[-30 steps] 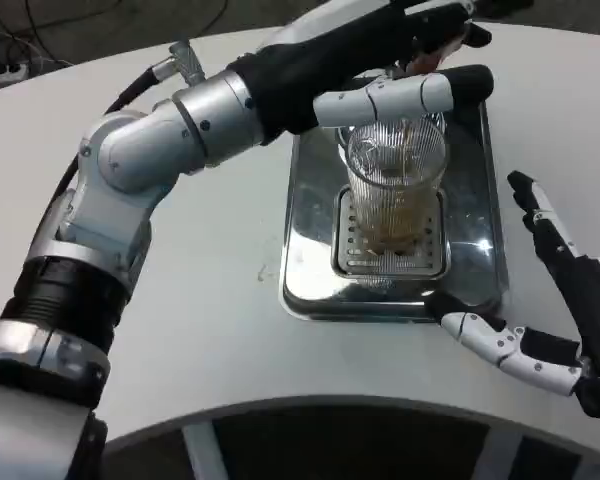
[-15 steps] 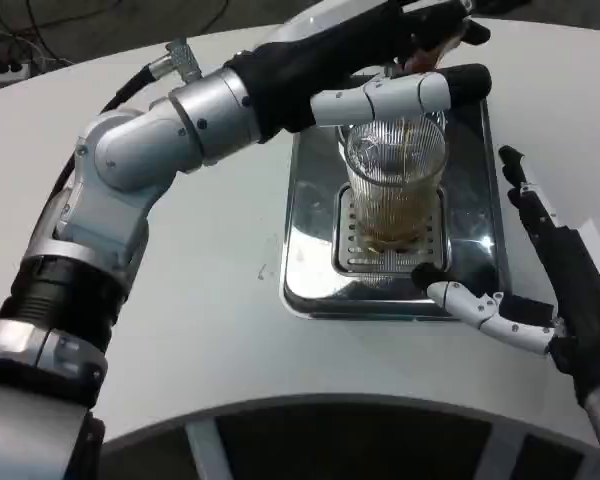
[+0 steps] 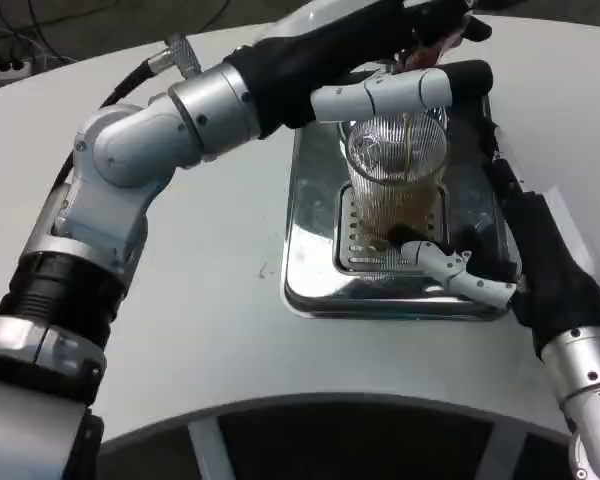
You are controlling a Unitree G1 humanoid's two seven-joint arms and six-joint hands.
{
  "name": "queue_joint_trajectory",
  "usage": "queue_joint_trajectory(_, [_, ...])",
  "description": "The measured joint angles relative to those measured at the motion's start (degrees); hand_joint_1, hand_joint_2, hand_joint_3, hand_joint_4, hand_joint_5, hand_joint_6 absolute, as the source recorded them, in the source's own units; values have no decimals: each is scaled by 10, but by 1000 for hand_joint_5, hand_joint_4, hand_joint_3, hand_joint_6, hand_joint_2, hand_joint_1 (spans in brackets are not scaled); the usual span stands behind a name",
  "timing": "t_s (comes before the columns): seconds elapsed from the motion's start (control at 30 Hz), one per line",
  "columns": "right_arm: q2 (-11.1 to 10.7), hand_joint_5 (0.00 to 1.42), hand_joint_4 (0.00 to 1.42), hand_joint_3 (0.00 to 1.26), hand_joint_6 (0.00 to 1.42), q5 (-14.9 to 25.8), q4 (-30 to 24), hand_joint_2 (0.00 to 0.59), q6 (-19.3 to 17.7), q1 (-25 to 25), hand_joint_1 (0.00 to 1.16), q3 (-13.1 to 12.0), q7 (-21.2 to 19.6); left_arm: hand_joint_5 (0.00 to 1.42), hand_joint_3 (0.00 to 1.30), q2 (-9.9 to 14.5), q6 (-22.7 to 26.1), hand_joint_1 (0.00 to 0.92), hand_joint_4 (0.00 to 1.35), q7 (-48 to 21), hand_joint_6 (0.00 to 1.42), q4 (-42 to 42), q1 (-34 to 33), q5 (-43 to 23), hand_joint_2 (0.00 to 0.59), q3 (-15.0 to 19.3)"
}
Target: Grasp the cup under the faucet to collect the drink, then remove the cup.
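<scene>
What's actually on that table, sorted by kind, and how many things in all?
Glass cups: 1
Metal drip trays: 1
Robot hands: 2, left hand above the cup, right hand beside it
Total: 4

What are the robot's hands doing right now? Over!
Left hand up at the faucet. Right hand open beside the cup, not gripping. Cup on the drip tray, drink inside. Nothing blocking.

The right robot hand [image 3: 500, 250] reaches around the ribbed cup [image 3: 396, 175] on the drip tray [image 3: 310, 250].
</scene>
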Motion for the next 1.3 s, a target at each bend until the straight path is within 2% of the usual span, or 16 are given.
queue_joint_trajectory(0.5, [-2, 16, 0, 0, 0, 22, 90, 205, -12, -67, 773, 7, -25, 121, 96, 1, -8, 0, 16, 0, 76, 5, -11, 0, 104, -2])
queue_joint_trajectory(1.3, [1, 15, 0, 0, 0, 45, 166, 203, -18, -127, 777, 15, -51, 121, 98, 3, -16, 0, 16, 0, 76, 16, -21, 0, 107, -11])
